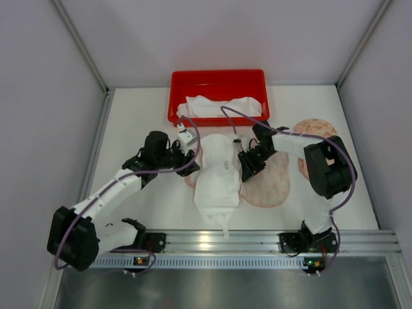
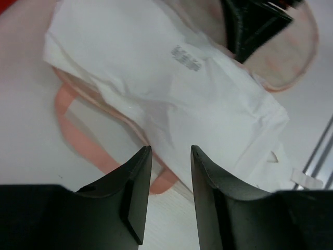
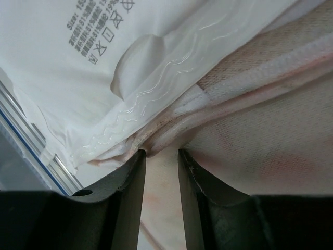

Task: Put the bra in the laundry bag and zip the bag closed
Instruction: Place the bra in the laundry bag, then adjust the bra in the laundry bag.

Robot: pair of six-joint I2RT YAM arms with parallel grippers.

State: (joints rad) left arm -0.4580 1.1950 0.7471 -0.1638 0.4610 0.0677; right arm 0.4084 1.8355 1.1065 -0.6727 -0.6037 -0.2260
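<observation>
we see the laundry bag lie on the surface [image 1: 138, 125], partly under the long bra and sticking out to its right, just in front of our right claw [image 1: 248, 166], which like our left claw [image 1: 189, 157] is half open and empty.

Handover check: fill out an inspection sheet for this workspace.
surface: white table, no spills seen.
job's things: bra mid-table, lying on the bag, which shows at its right.
clutter: red bin at far edge, white cloth inside.
jaws: left pair apart at bra's left edge; right pair apart over bag.
cables: purple, hanging in loose loops.
surroundings: white walls; metal rail at near edge.
</observation>
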